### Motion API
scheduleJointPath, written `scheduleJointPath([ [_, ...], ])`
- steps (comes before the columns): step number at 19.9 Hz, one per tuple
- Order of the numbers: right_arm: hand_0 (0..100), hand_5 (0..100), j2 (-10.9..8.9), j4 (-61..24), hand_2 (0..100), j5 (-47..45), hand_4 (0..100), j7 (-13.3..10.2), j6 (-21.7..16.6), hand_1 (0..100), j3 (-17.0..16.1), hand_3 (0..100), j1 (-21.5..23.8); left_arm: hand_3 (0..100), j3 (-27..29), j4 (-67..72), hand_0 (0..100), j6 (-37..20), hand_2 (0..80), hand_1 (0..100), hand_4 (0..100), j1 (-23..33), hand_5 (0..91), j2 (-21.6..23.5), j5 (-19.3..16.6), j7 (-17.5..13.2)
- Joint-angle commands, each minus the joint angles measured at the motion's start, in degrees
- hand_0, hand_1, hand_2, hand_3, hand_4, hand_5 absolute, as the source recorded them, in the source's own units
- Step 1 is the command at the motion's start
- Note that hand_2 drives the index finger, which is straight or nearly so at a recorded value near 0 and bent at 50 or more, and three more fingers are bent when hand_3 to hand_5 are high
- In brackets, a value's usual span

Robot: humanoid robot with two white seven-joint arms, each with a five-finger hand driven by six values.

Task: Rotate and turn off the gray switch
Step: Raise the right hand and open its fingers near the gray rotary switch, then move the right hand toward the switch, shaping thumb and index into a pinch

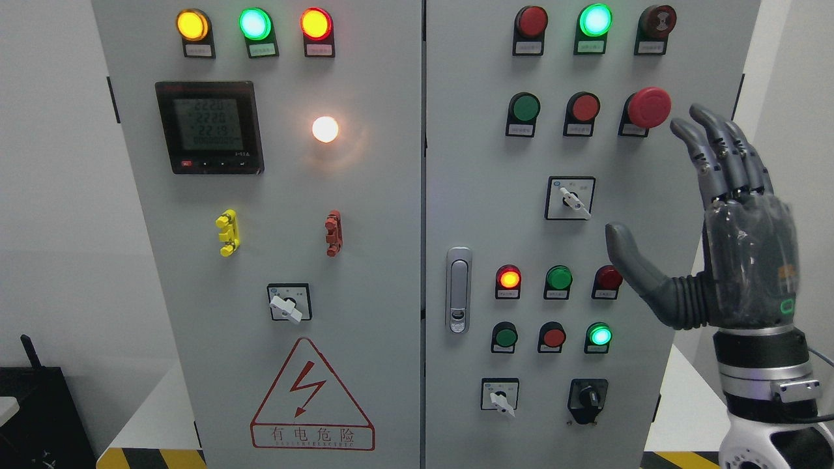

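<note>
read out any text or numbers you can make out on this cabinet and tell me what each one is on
"有电危险": red warning triangle sign.
"222.0", "222.0", "221.9" roughly, blurred: digital meter.
Small labels under the lamps, buttons and gray switch: too small to read.

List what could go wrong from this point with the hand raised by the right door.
1. Three look-alike gray switches sit on the panel; the right hand, open and touching none, could turn the wrong one.
2. The red mushroom button sits close to the fingertips; a stray move might press it.
</note>
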Motion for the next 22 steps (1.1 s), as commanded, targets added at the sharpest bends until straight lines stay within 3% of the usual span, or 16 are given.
scheduleJointPath([
  [1,21,16,5.38,-0.92,5,-0.23,21,0.16,0.19,43,-0.1,10,0.07,0,0.53,-1.49,12,0.0,0.0,39,0,-0.53,0.0,0.0,1.14,-0.02],
  [2,21,16,5.39,-0.83,5,-0.32,22,0.16,0.45,46,-0.1,12,0.07,0,0.53,-1.49,12,0.0,0.0,39,0,-0.53,0.0,0.0,1.14,-0.02],
  [4,20,25,5.39,-0.66,7,-0.41,31,0.33,2.03,53,0.07,30,0.07,0,0.44,-1.49,12,0.0,0.0,39,0,-0.53,0.0,0.0,1.14,-0.02],
  [6,20,41,5.47,-0.57,12,-0.41,44,0.51,3.0,56,0.34,45,0.16,0,0.44,-1.49,12,0.0,0.0,39,0,-0.53,0.0,0.0,1.14,-0.02],
  [7,20,57,5.48,-0.57,20,-0.41,52,0.51,3.61,56,0.42,53,0.42,0,0.53,-1.49,12,0.0,0.0,39,0,-0.53,0.0,0.0,1.14,-0.02],
  [8,20,59,5.48,-0.66,21,-0.41,54,0.6,4.4,55,0.68,54,1.2,0,0.44,-1.49,12,0.0,0.0,39,0,-0.53,0.0,0.0,1.14,-0.02],
  [10,17,77,5.48,-0.66,33,-0.41,64,0.6,6.16,50,0.69,63,2.0,0,0.44,-1.49,12,0.0,0.0,39,0,-0.53,0.0,0.0,1.05,-0.02],
  [12,15,86,5.39,-0.57,38,-0.32,69,0.68,8.44,47,0.77,65,2.09,0,0.44,-1.49,12,0.0,0.0,39,0,-0.53,0.0,0.0,1.14,-0.02],
  [15,8,93,5.39,-0.13,46,-0.32,74,0.86,9.68,44,0.95,70,2.09,0,0.44,-1.49,12,0.0,0.0,39,0,-0.53,0.0,0.0,1.05,-0.02],
  [19,7,97,5.13,1.19,50,-0.06,82,1.12,11.26,43,1.48,84,2.09,0,0.44,-1.49,12,0.0,0.0,39,0,-0.53,0.0,0.0,1.14,-0.02],
  [22,5,99,5.04,1.45,52,-0.06,86,4.72,14.6,43,2.18,89,1.57,0,0.44,-1.49,12,0.0,0.0,39,0,-0.53,0.0,0.0,1.14,-0.02],
])
